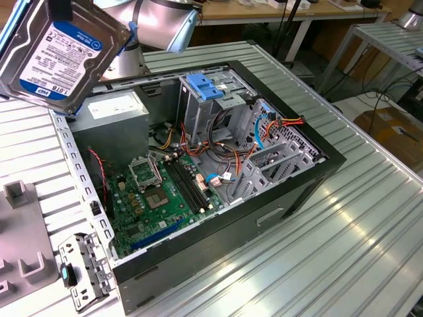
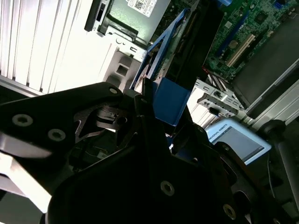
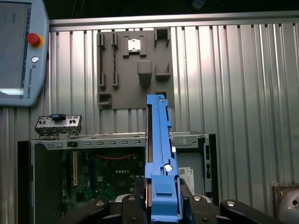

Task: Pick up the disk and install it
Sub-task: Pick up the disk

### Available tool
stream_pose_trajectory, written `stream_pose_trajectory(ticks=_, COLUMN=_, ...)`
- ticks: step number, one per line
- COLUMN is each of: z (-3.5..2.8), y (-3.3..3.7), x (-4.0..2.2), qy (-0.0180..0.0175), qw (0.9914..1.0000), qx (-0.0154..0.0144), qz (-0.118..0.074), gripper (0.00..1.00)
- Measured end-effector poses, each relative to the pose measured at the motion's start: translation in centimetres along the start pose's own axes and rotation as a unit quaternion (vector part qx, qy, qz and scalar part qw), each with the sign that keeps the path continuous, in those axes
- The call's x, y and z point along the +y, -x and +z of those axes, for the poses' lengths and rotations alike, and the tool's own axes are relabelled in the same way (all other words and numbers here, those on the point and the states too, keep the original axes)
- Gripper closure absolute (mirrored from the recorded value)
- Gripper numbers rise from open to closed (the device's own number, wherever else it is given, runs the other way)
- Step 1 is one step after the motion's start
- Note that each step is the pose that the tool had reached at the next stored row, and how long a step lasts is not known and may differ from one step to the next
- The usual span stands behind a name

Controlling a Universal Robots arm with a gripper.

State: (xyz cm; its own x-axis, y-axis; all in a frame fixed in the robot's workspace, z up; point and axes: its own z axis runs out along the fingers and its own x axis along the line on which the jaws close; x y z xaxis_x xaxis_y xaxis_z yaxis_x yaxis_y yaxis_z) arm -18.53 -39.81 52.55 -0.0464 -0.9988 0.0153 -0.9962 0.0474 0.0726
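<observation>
Closest to the exterior camera hung the disk (image 1: pixel 56 49), its labelled face tilted toward the lens. It sat at about ten o'clock from the open computer case (image 1: pixel 218 244) and well clear of the ribbed counter (image 1: pixel 357 224).

The hand (image 3: pixel 161 199) was clamped on the disk. In the first wrist view the black fingers (image 3: pixel 187 200) pressed in from both sides of the blue carrier rail (image 3: pixel 158 140), which stood out edge-on from between them. The disk therefore projected straight out from the hand, held by one end of its carrier, with the case interior beyond it.

The step looked to be the carry toward the case, with the disk already lifted and not yet seated. Doing it well called for a firm, unshifting hold on the rail, since the drive hung from one end and could swing. The tilt wanted taking out so that the carrier would meet the metal drive cage (image 1: pixel 198 119) squarely. The cage's blue tab (image 1: pixel 205 86) and the loose orange and red cables (image 1: pixel 225 155), at about five o'clock from the cage, seemed the likeliest snags. A slow approach that kept the disk above the motherboard (image 1: pixel 158 198) looked the safest way in.
</observation>
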Motion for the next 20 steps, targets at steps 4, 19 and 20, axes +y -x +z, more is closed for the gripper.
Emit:
stream_pose_trajectory(ticks=4, z=-0.09, y=-0.30, x=-1.31, qy=0.0002, qw=1.00000, qx=0.0000, qz=0.000, gripper=0.63)
stream_pose_trajectory(ticks=19, z=-0.53, y=-0.33, x=-7.48, qy=0.0007, qw=1.00000, qx=0.0000, qz=0.000, gripper=0.63)
stream_pose_trajectory(ticks=20, z=-0.53, y=-0.33, x=-7.51, qy=0.0007, qw=1.00000, qx=0.0000, qz=0.000, gripper=0.63)
